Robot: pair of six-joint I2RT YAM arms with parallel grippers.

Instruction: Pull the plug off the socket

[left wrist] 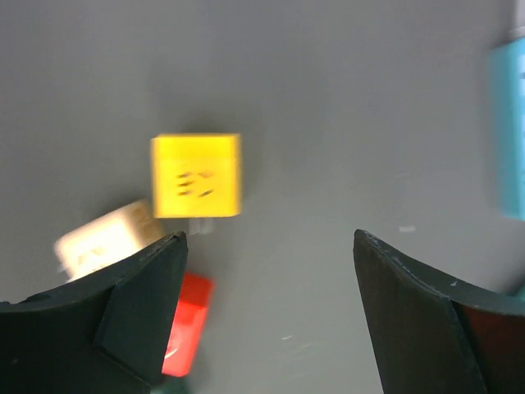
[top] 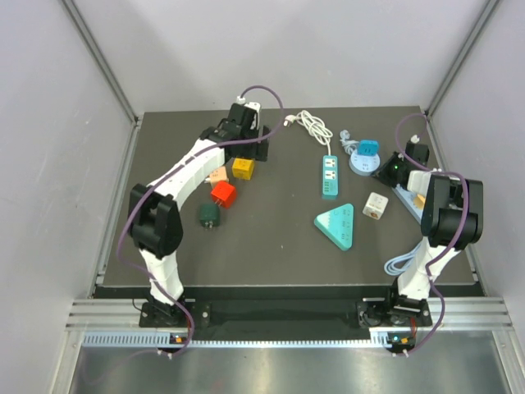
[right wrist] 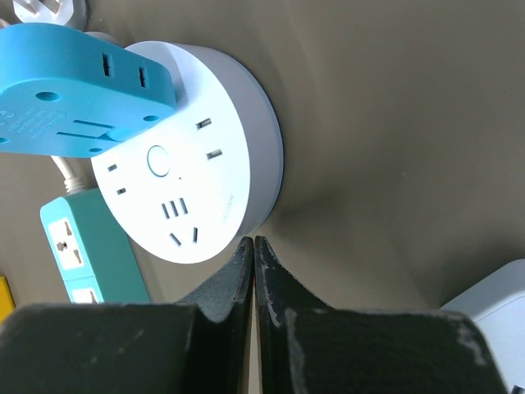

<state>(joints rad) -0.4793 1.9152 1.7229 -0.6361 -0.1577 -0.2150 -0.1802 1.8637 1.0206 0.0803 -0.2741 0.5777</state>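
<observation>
Seen from above, the power strip (top: 330, 176) lies right of the table's (top: 279, 250) middle. From it, the round socket (top: 363, 167) sits at two o'clock, with the plug (top: 367, 148) on its twelve o'clock rim. The triangular socket (top: 337, 226) lies at six, a cube adapter (top: 376, 205) at four and the coiled cord (top: 312, 125) at eleven. Four small cubes (top: 223, 194) cluster at nine, well apart from the strip.

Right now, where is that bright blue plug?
The blue plug sits back right in the top view, on the round white socket, just right of the teal power strip.
</observation>
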